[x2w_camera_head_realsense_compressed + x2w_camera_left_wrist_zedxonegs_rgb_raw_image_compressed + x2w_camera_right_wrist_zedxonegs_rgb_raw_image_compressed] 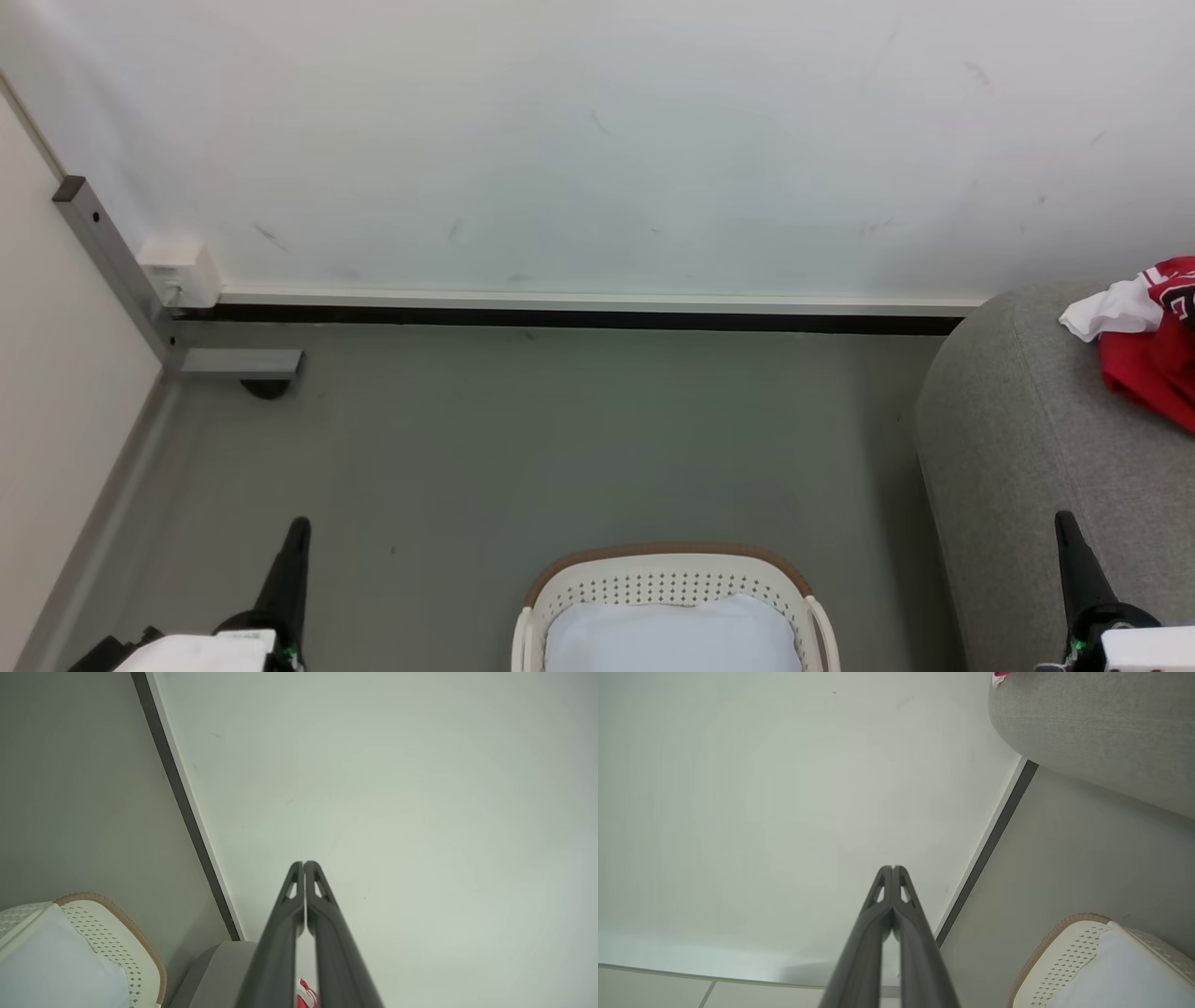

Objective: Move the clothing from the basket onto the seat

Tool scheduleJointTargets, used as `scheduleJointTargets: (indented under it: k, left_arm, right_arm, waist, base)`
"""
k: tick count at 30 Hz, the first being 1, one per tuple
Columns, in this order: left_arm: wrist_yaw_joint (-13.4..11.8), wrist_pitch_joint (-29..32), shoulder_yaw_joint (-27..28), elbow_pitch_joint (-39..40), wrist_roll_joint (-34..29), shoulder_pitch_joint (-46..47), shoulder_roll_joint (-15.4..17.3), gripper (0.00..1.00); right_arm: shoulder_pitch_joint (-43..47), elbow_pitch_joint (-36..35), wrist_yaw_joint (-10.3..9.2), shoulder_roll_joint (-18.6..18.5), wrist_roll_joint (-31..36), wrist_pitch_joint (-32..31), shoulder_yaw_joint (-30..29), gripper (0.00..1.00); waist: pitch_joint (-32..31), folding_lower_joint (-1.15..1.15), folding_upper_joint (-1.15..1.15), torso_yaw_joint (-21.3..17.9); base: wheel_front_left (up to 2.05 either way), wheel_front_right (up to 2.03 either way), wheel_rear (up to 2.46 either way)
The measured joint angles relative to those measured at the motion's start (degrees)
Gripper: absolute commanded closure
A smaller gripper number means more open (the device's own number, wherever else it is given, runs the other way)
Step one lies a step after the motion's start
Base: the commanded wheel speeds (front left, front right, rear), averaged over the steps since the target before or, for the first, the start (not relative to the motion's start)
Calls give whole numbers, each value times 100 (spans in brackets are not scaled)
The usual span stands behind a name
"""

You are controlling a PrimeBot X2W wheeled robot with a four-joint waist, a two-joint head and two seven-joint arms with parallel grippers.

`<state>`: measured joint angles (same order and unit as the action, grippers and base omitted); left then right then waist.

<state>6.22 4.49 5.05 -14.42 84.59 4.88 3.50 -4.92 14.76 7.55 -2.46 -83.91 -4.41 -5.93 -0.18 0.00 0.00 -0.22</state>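
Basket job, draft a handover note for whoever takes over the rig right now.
The left claw is shut and empty, pointing at the wall; the right claw likewise.
The red jersey pieces and white garment lie on the seat.
The basket stands on the floor between the arms; its visible part holds a pale liner cloth.
Done: every garment seen is moved.
Left: check the basket's near end, cut off in the head view.

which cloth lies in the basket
The pale bluish liner, flat inside the basket; the red jersey and the white garment lie bunched on the sofa.
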Motion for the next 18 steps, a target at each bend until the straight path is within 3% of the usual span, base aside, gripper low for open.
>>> scheduleJointTargets:
  k: [18]
  left_arm:
    - [102, 180, 133, 23, 664, 94, -65, 100]
  right_arm:
    - [-85, -48, 0, -15, -711, -193, -44, 100]
  waist:
    - [31, 0, 0, 19]
  base:
    - [0, 0, 0]
